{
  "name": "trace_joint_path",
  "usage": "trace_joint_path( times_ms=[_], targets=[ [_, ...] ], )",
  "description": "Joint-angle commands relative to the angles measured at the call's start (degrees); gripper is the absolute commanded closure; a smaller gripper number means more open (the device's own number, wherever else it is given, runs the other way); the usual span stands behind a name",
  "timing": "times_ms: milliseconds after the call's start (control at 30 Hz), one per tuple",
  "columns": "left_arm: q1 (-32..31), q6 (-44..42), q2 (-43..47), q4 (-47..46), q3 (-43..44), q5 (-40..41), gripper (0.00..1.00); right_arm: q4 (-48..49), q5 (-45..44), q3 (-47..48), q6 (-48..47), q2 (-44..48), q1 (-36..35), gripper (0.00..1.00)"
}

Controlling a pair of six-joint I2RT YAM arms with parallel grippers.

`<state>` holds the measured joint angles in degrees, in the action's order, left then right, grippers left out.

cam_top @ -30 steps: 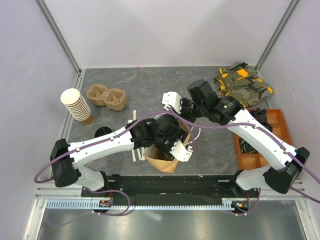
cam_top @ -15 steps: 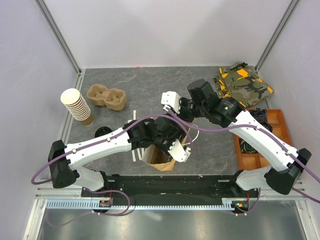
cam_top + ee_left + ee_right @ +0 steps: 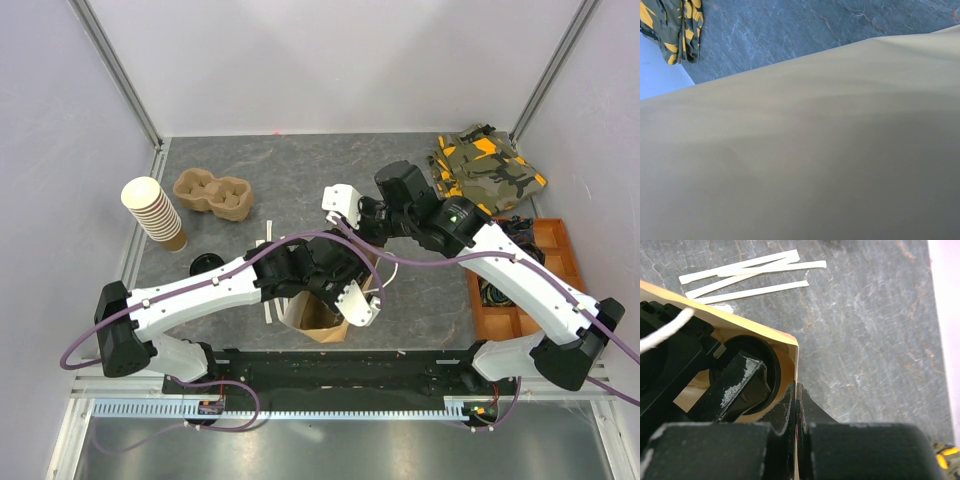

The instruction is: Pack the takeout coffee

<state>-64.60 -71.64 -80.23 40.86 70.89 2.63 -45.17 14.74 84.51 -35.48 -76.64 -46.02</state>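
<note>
A brown paper bag (image 3: 310,318) stands open on the grey table between the arms. My left gripper (image 3: 336,288) reaches down into it. In the right wrist view the takeout coffee's round black lid (image 3: 771,371) shows inside the bag, with a left finger (image 3: 742,382) against it; the cup body is hidden. My right gripper (image 3: 797,400) is shut on the bag's rim (image 3: 785,347), pinching the paper at a corner. In the top view the right gripper (image 3: 370,235) sits over the bag's far side. The left wrist view is filled by the bag's wall (image 3: 815,150).
A tall stack of brown cups (image 3: 155,212), a pulp cup carrier (image 3: 212,193) and a loose black lid (image 3: 206,263) sit at the left. White paper strips (image 3: 747,272) lie beside the bag. A camouflage cloth (image 3: 488,168) and an orange tray (image 3: 520,290) are at the right.
My left gripper has risen slightly. The right gripper has stayed in place with the rim still pinched.
</note>
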Motion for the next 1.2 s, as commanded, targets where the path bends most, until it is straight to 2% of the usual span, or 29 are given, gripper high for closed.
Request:
trace_joint_path(
  times_ms=[0,200,600,867,1167],
  targets=[
    [2.02,0.09,-4.68,5.45,-0.58,-1.93,0.73,3.77,12.42,0.75,3.84,3.60,-5.84,1.00],
    [2.02,-0.43,-5.38,9.23,0.74,-2.37,0.74,4.74,11.01,-0.31,3.85,3.43,-5.75,1.00],
    [3.51,2.20,-4.24,8.45,3.89,-4.83,0.76,6.67,8.55,-1.10,-2.30,4.04,-5.84,1.00],
    [4.57,3.34,-4.67,11.17,7.50,-4.74,0.76,6.50,8.72,-1.54,-4.85,4.57,-6.62,1.00],
    [4.66,2.64,-6.61,14.24,7.07,-3.77,0.76,6.06,8.29,0.04,-5.03,3.78,-8.21,1.00]
  ],
)
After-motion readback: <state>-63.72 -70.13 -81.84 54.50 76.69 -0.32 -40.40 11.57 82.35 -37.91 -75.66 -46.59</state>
